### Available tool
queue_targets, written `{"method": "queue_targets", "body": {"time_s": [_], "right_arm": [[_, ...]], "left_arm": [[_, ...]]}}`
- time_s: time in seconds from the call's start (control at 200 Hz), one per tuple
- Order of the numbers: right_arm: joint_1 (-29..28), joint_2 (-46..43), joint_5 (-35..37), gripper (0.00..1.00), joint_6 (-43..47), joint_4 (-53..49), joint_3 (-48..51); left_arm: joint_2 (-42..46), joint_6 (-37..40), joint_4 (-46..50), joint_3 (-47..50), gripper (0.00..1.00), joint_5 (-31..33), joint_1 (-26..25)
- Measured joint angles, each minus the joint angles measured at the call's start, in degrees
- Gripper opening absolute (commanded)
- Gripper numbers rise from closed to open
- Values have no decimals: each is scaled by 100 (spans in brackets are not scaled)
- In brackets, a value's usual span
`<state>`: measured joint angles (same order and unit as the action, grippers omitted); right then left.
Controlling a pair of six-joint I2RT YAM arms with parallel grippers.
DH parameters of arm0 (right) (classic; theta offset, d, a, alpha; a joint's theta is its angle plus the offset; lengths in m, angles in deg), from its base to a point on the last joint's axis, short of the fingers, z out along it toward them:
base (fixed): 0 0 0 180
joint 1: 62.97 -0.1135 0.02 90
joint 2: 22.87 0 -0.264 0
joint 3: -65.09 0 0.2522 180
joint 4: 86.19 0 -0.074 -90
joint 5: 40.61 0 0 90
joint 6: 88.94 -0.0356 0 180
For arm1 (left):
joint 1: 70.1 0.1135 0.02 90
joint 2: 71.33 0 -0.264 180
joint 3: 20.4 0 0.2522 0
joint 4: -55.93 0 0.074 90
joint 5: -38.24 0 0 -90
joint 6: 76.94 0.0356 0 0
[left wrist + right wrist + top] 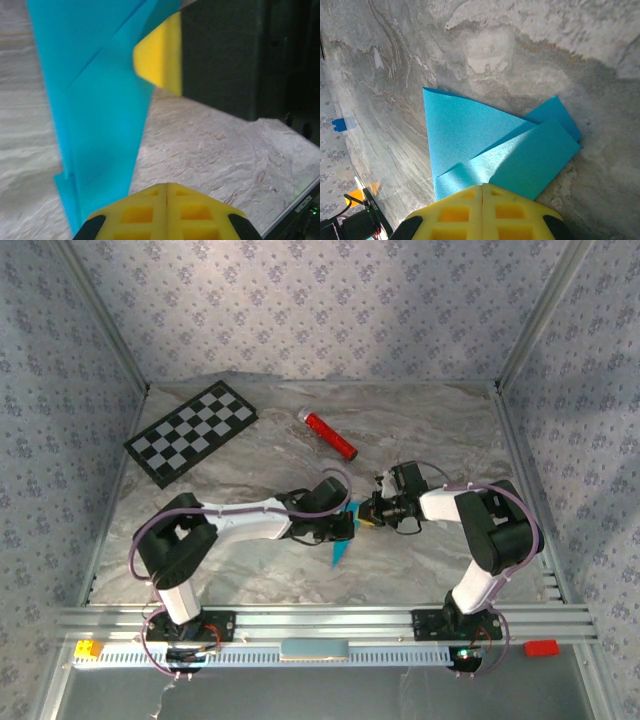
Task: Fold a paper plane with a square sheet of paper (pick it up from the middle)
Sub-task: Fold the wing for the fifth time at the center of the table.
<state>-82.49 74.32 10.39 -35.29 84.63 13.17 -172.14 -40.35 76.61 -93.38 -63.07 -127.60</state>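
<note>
The cyan-blue sheet of paper (341, 546) lies on the marble table, folded into a narrow pointed shape with overlapping flaps (470, 135). Its point faces the near edge. My left gripper (352, 524) is shut, jaws pressed together with nothing between them (166, 186). The paper (100, 100) runs along its left side. My right gripper (366, 517) faces it tip to tip and is also shut (482, 187), its tips over the paper's wide end. In the left wrist view, one yellow finger of the right gripper (160, 55) touches the paper's edge.
A black-and-white checkerboard (190, 432) lies at the back left. A red cylinder (330, 434) lies behind the grippers. Bare marble table (440, 430) lies to the right. On the front rail are a yellow block (88, 648) and a red block (541, 647).
</note>
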Motion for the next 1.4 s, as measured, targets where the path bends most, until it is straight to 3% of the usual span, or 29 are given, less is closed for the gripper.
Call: {"method": "queue_targets", "body": {"time_s": [0.345, 0.865, 1.224, 1.399], "right_arm": [[-15, 4, 9, 0, 2, 24, 2], [-28, 70, -92, 0, 0, 116, 2], [-28, 70, -92, 0, 0, 116, 2], [-28, 61, -87, 0, 0, 107, 2]], "left_arm": [[-682, -7, -190, -116, 1, -90, 13], [39, -304, -1014, 1104, 2, -83, -116], [671, -243, -144, 1438, 3, -17, -400], [881, 4, 584, 1040, 4, 225, -374]]}}
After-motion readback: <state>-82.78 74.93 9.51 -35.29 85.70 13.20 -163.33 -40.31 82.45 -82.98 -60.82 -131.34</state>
